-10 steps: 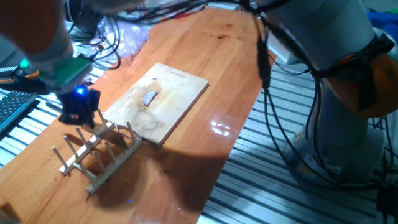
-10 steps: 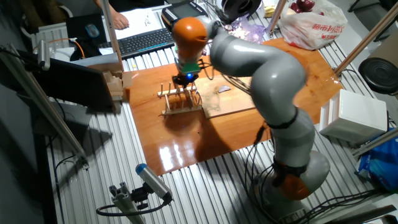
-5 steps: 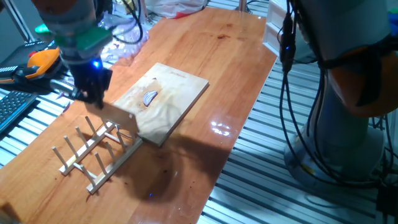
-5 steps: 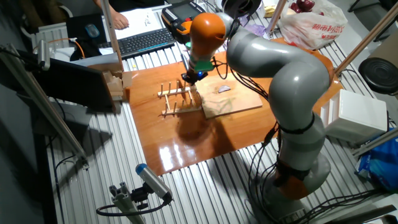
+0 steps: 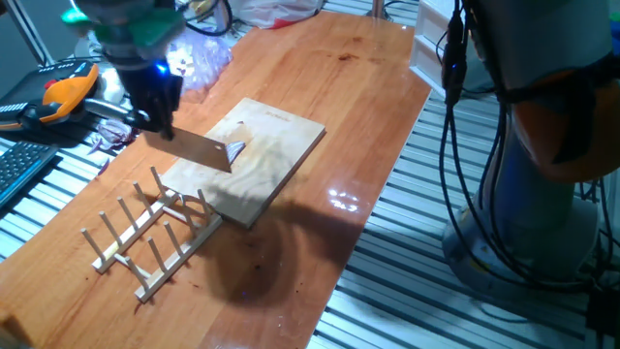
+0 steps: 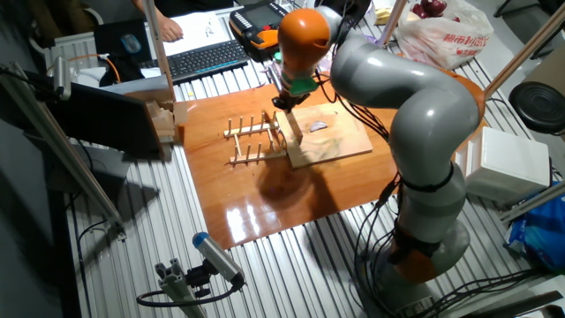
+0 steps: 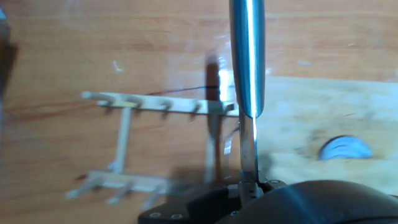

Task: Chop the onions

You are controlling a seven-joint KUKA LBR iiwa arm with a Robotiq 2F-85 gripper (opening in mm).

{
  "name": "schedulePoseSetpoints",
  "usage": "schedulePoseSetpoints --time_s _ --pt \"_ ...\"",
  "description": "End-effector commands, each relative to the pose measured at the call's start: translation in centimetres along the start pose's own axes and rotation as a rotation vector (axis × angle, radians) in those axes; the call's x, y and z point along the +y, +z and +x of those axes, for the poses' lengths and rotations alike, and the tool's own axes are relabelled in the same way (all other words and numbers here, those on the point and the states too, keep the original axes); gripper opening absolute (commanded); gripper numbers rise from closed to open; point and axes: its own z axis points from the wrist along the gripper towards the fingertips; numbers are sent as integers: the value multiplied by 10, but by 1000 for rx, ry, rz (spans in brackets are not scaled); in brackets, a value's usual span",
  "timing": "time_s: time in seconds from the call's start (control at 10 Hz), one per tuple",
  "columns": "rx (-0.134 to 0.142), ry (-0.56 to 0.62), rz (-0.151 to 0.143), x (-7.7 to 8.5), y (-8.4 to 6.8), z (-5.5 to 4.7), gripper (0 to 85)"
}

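Note:
A small purple-white onion wedge (image 5: 236,150) lies on the pale wooden board (image 5: 276,145); it also shows in the other fixed view (image 6: 318,127) and the hand view (image 7: 345,148). My gripper (image 5: 163,121) is shut on the blade of a broad-bladed knife (image 5: 201,149), next to the handle. It holds the knife in the air over the board's left end, its tip just left of the wedge. In the hand view the blade (image 7: 247,56) is seen edge-on, running away from the gripper (image 7: 249,185), with the onion to its right.
A wooden peg rack (image 5: 150,233) stands in front of the board. A crinkled clear bag (image 5: 199,58) and dark peel scraps (image 5: 111,141) lie at the table's back left. A keyboard (image 5: 19,170) and an orange pendant (image 5: 63,92) sit beyond the edge.
My gripper has lifted the knife out of the peg rack and carried it up and across to the board's left end, close to the onion wedge.

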Motion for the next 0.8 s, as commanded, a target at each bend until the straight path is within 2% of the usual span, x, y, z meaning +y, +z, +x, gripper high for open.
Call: schedulePoseSetpoints --time_s 0.0,0.2,0.4,0.5,0.7 --pt "0 -6 -12 -33 10 0 0" --pt "-2 -21 -21 -50 25 4 0" --pt "2 -34 -35 -66 34 16 0" --pt "22 -23 -39 -69 35 19 0" --pt "21 -9 -22 -69 38 17 0"
